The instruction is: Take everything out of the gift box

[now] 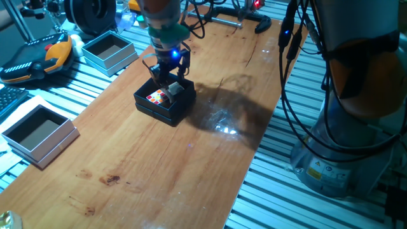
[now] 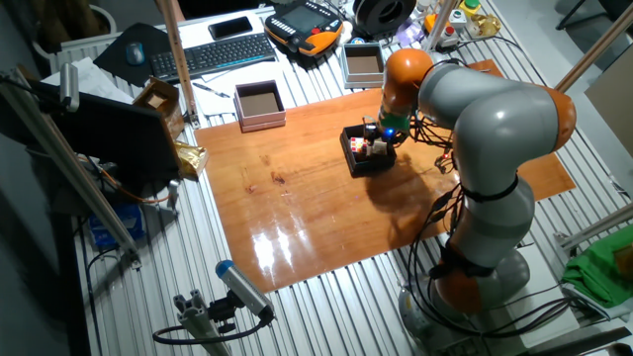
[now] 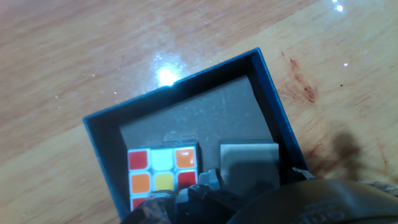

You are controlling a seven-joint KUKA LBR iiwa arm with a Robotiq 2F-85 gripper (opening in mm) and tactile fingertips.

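While my arm reached down over the wooden table (image 1: 191, 159), my pincer (image 1: 170, 79) hung directly above the gift box (image 1: 163, 105), its fingers pointing into the open top. The box was small, square, shallow and black, and it stood near the middle of the table's far half, well apart from the table edges.

Inside it lay two small cubes side by side. The puzzle cube (image 3: 163, 175) showed a face of red, orange, yellow and pale squares. The grey block (image 3: 250, 165) lay just beside it, plain and dull, close to the box wall. In the hand view both sat at the bottom of the picture, right under my fingertips, the puzzle cube on the left and the grey block on the right. The grey floor of the box was bare beyond them.

From one fixed view my fingers (image 1: 157, 74) stood on either side of the grey block (image 1: 173, 88), low at the box rim. I could not tell whether they were touching it, though my pincer was partly open; the fingertips were dark and partly hidden.

Two pale blue-grey square boxes were also there. One (image 1: 109, 51) stood just off the far part of the table's left edge, the other (image 1: 39, 133) off the same edge, nearer the camera. Both were well apart from the gift box.
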